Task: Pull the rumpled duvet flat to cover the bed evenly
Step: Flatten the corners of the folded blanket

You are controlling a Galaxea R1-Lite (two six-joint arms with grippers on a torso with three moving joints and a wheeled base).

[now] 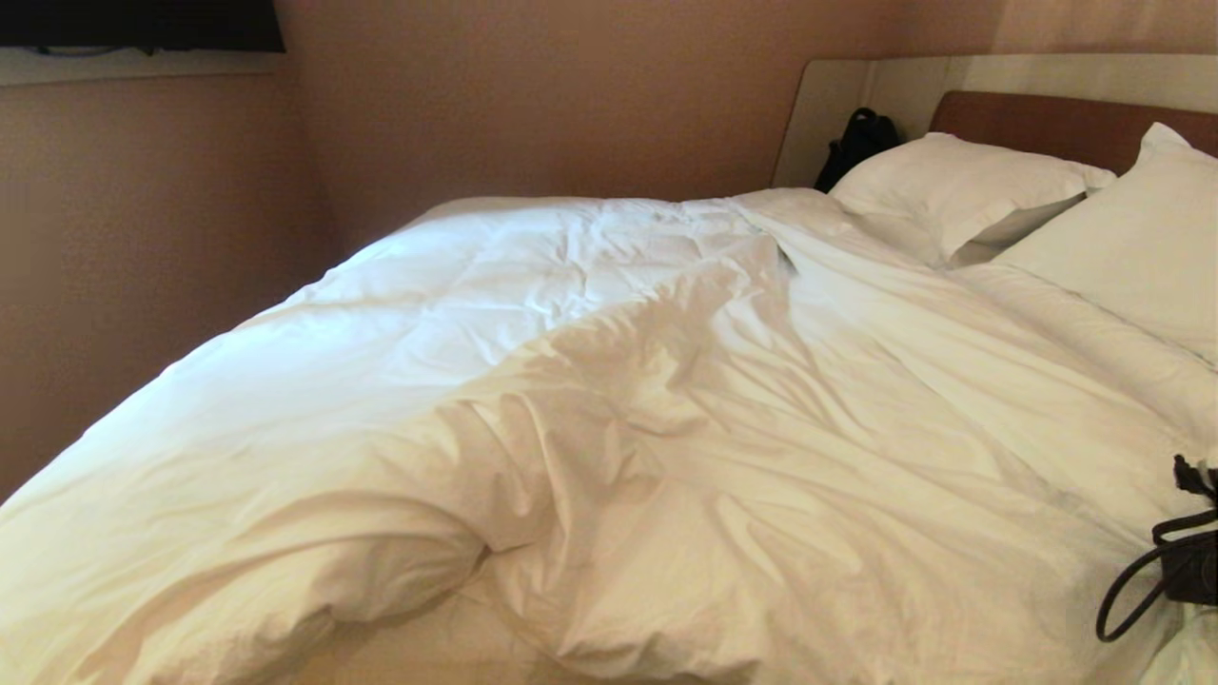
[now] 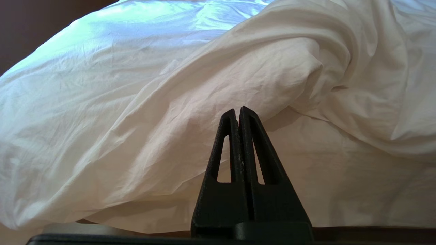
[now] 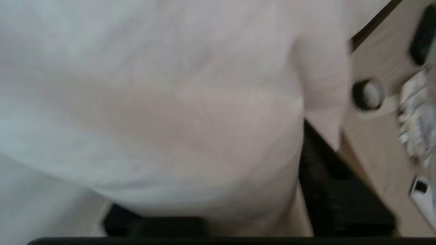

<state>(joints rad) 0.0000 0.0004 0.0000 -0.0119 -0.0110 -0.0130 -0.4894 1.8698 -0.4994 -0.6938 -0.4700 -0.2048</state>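
A: Where is the duvet (image 1: 609, 400)?

B: It fills the middle and lower part of the head view, heaped in folds over the bed (image 1: 1066, 119), with two pillows (image 1: 961, 185) at the upper right.

A: And the claws?

B: The left claw (image 2: 238, 110) sits closed at the bottom centre of its view, just before the bunched fabric. The right claw (image 3: 306, 163) is buried in white cloth; I cannot tell whether it grips. Its arm (image 1: 1189, 561) shows at the lower right edge.

Duvet (image 1: 590, 400) lies on the bed (image 1: 1066, 119), pillows (image 1: 961, 185) behind it.
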